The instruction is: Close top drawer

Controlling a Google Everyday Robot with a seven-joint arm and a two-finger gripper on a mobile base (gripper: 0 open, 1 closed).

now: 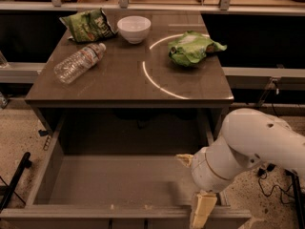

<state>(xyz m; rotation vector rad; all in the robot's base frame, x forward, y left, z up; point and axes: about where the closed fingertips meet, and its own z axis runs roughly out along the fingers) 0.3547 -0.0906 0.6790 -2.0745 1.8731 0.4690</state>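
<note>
The top drawer [119,180] is pulled far out from under the grey-brown tabletop, and its deep boxy interior shows nothing inside. Its front panel [95,213] runs along the bottom edge of the view; the handle is out of view. My gripper [193,185] is at the drawer's front right corner, on a white arm coming in from the right. Its cream fingers are spread apart. One finger [202,211] hangs down across the front panel's top edge. The other fingertip [184,159] points left over the drawer's interior.
On the tabletop [124,80] lie a clear plastic bottle [78,62], a white bowl [134,28], a green chip bag [88,25] at the back left and a green bag [193,47] at the right. Cables [267,175] lie on the floor at the right.
</note>
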